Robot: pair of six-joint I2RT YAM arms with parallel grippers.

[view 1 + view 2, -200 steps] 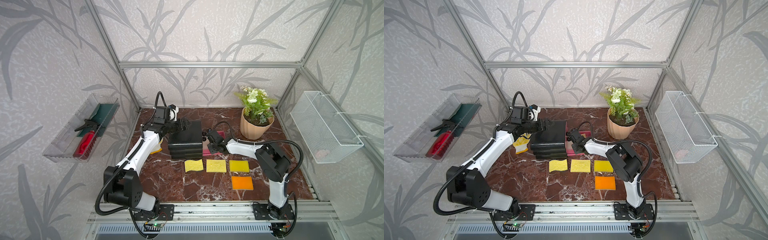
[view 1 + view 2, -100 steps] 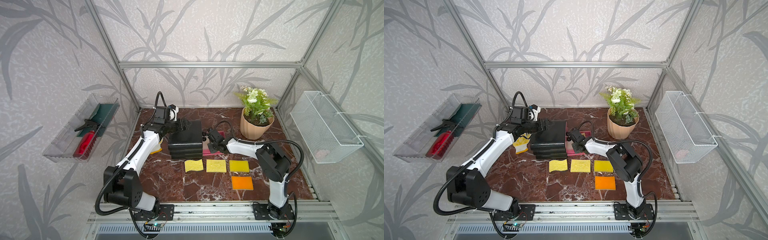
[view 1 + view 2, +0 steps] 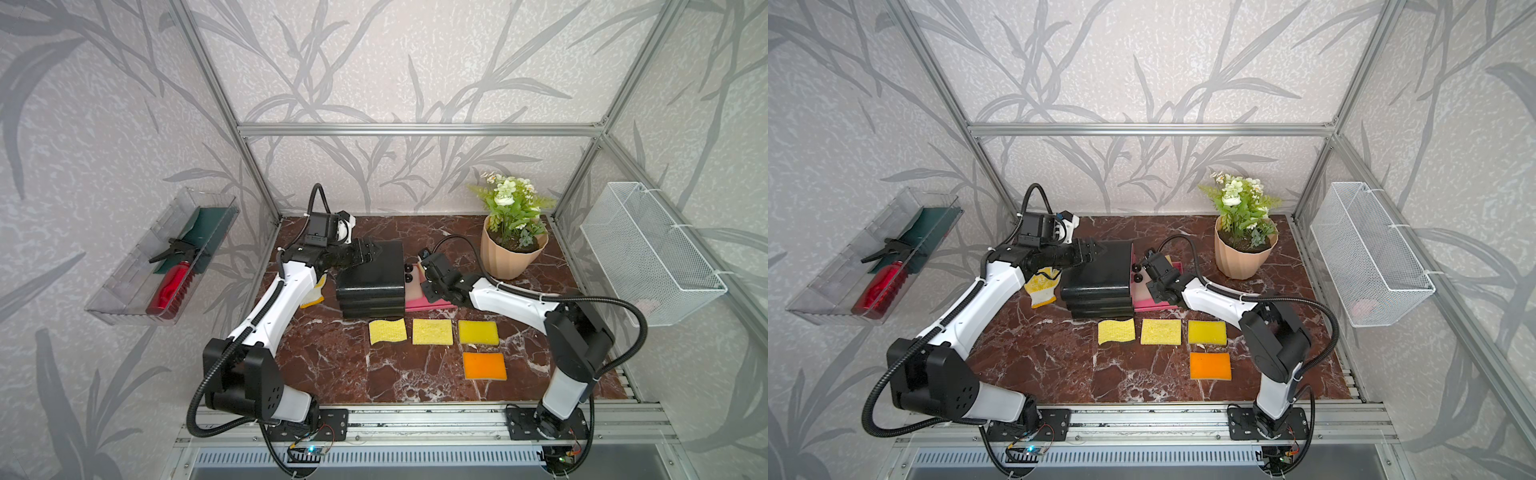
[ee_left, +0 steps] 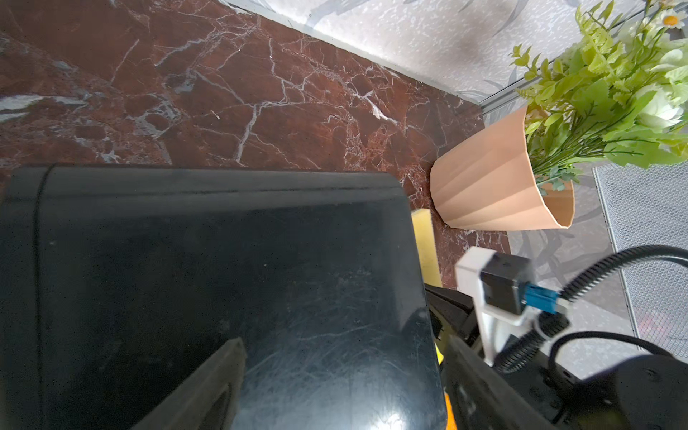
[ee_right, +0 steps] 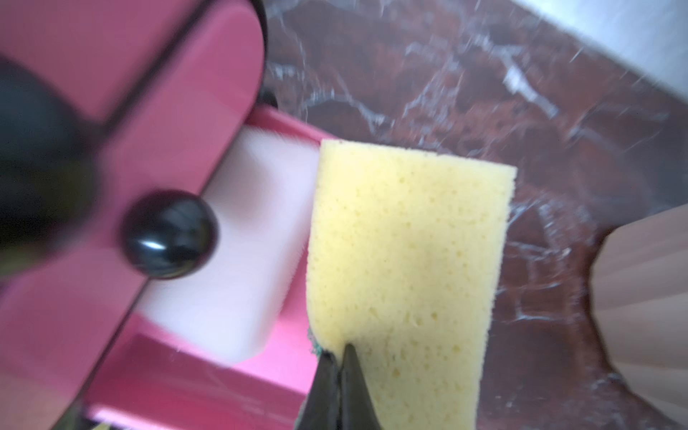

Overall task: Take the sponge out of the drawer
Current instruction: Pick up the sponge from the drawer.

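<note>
Sponge (image 5: 409, 260), pale yellow, pinched by its near edge in right claw (image 5: 340, 359), jutting ahead of it, just beside open pink drawer (image 5: 208, 392). Left claw (image 3: 366, 252) spread wide over black cabinet (image 3: 374, 286).

Pale yellow, porous sponge (image 5: 405, 260) is up on its edge, pinched at one corner by the closed right gripper (image 5: 339, 355), right beside the rim of the glossy pink drawer (image 5: 208, 387), which stands pulled wide open.
</note>
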